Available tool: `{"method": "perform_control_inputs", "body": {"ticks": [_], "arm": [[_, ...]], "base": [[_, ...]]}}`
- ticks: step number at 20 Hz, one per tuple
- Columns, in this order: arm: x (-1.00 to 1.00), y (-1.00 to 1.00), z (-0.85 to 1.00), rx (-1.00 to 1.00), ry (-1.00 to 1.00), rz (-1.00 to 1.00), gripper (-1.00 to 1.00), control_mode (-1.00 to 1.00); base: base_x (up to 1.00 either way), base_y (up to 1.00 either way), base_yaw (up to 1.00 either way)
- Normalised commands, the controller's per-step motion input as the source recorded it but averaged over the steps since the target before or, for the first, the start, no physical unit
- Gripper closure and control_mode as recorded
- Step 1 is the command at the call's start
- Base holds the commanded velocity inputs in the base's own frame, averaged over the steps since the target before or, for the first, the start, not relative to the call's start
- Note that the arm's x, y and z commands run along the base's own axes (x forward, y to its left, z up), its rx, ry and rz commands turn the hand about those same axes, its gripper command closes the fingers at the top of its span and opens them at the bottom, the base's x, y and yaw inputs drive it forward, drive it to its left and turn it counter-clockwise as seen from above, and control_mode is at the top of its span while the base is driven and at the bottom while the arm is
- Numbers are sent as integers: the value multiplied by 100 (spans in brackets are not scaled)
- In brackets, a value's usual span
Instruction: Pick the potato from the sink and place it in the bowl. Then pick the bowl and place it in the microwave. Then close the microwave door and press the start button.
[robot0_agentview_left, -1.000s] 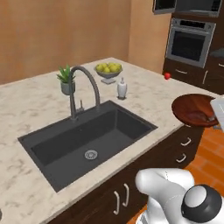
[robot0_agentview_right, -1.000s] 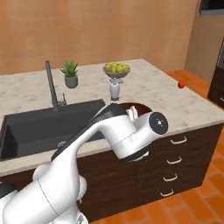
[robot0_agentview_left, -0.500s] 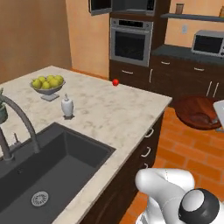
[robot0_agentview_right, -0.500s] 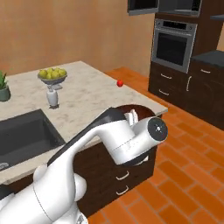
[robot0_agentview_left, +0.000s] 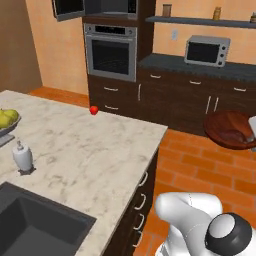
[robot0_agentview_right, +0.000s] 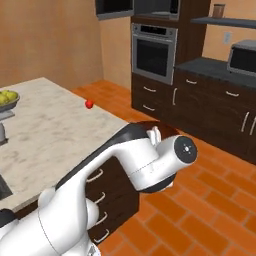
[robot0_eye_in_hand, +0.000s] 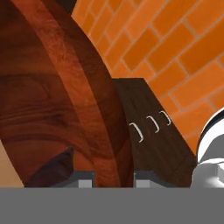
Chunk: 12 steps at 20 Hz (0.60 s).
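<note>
The reddish-brown wooden bowl (robot0_agentview_left: 226, 128) hangs in the air over the brick floor, right of the island, with a dark lump, the potato (robot0_agentview_left: 233, 135), inside it. My gripper (robot0_agentview_left: 250, 128) is shut on the bowl's right rim. In the hand view the bowl (robot0_eye_in_hand: 52, 96) fills the left, its rim pinched in the gripper (robot0_eye_in_hand: 114, 177), and the potato (robot0_eye_in_hand: 52, 169) is a dark shape low inside. The microwave (robot0_agentview_left: 111, 6) sits above the oven, cut by the top edge; its black door (robot0_agentview_left: 68, 8) stands swung open to the left. The sink (robot0_agentview_left: 35, 230) shows as a dark corner.
A wall oven (robot0_agentview_left: 111, 52) with drawers below it stands straight ahead. A small silver box (robot0_agentview_left: 207, 50) rests on the dark counter to the right. On the marble island (robot0_agentview_left: 85, 150) are a red ball (robot0_agentview_left: 93, 110), a soap bottle (robot0_agentview_left: 22, 157) and a fruit bowl (robot0_agentview_left: 7, 120).
The base has turned, so the whole scene has slid left: the sink has nearly left the picture and the oven wall has come to the middle. The bowl stays in the gripper.
</note>
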Motion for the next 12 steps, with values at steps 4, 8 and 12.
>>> {"method": "perform_control_inputs", "body": {"ticks": [4, 8, 12], "arm": [[0, 0, 0, 0, 0, 0, 100, 100], [0, 0, 0, 0, 0, 0, 100, 100], [0, 0, 0, 0, 0, 0, 100, 100]], "base": [[100, -54, -11], [100, -68, -5], [100, -66, -1]]}}
